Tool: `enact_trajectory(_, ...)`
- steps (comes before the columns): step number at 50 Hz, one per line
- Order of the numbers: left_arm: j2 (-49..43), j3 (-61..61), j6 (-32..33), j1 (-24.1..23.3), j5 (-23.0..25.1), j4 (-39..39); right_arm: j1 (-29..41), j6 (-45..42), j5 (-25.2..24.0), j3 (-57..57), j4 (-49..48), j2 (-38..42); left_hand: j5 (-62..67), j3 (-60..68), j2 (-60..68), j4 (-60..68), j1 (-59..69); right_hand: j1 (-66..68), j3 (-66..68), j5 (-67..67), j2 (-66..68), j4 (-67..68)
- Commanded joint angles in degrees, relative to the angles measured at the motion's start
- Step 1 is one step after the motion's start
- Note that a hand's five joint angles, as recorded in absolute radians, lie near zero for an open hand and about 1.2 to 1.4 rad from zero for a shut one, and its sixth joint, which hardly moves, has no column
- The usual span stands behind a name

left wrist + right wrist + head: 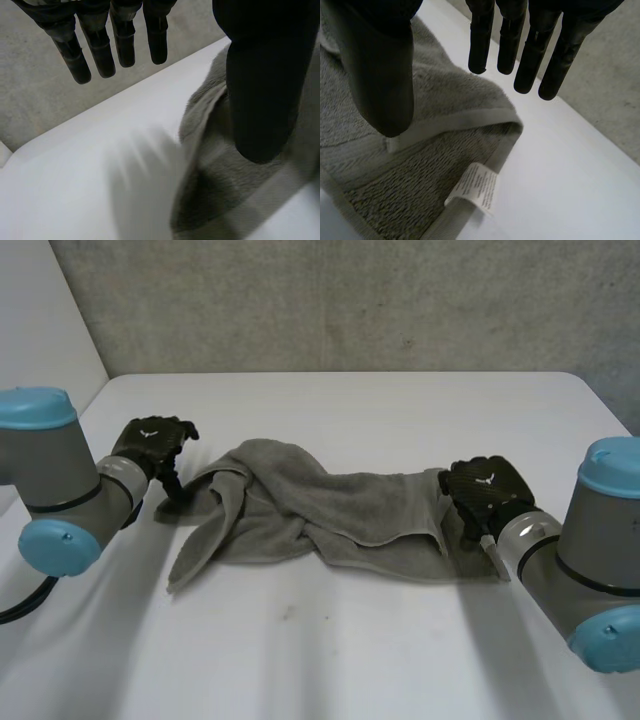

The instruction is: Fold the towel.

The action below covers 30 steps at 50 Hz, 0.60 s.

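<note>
A grey towel (pixel 330 505) lies bunched and twisted across the middle of the white table (pixel 330 660). My left hand (pixel 150 445) is at the towel's left end, open, its fingers (pixel 100 45) straight over bare table and its thumb (pixel 265 75) over the towel's edge (pixel 220 190). My right hand (pixel 485 490) is at the towel's right end, also open. Its fingers (pixel 540 55) hang straight over bare table just past the towel's edge and its thumb (pixel 380 65) stands over the cloth. Neither hand grips the towel. A white care label (pixel 475 187) sticks out of the hem below the right hand.
The table's far edge (pixel 330 373) meets a grey wall. The left arm (pixel 60 490) and the right arm (pixel 590 560) rest low at either side of the towel. Bare table lies in front of the towel.
</note>
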Motion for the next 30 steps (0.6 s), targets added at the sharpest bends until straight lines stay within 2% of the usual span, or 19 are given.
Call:
enact_trajectory(1, -5.1, 3.8, 0.2, 0.8, 0.4, 0.9, 0.7, 2.6, -0.3, -0.2, -0.9, 2.3, 3.0, 3.0, 3.0, 3.1, 3.0, -0.3, -0.2, -0.7, 0.1, -0.1)
enact_trajectory(7, -7.9, 6.4, 0.2, 1.3, 0.4, -1.0, 2.5, 6.8, -0.6, 0.2, -3.3, 3.0, 2.8, 2.8, 2.8, 2.9, 2.8, -5.3, -5.3, -5.8, -5.0, -5.1)
enact_trajectory(21, -11.9, 10.7, 0.2, 1.5, 0.5, -1.2, 6.1, 5.1, -0.1, -1.5, -7.4, 7.5, 3.5, 3.5, 3.5, 3.6, 3.5, -4.0, -3.9, -4.4, -3.6, -3.8)
enact_trajectory(29, -16.6, 16.5, 0.1, 1.4, 0.9, -1.5, 6.3, 0.8, 0.4, -4.3, -7.8, 10.7, 13.7, 13.8, 13.8, 13.8, 13.8, 0.5, 0.6, 0.1, 0.9, 0.8)
enact_trajectory(30, -17.4, 17.3, 0.0, 1.3, 2.1, -1.5, 6.3, 0.4, 0.7, -4.9, -8.0, 11.1, 14.9, 14.9, 14.9, 15.0, 14.9, 2.9, 2.9, 2.5, 3.2, 3.1)
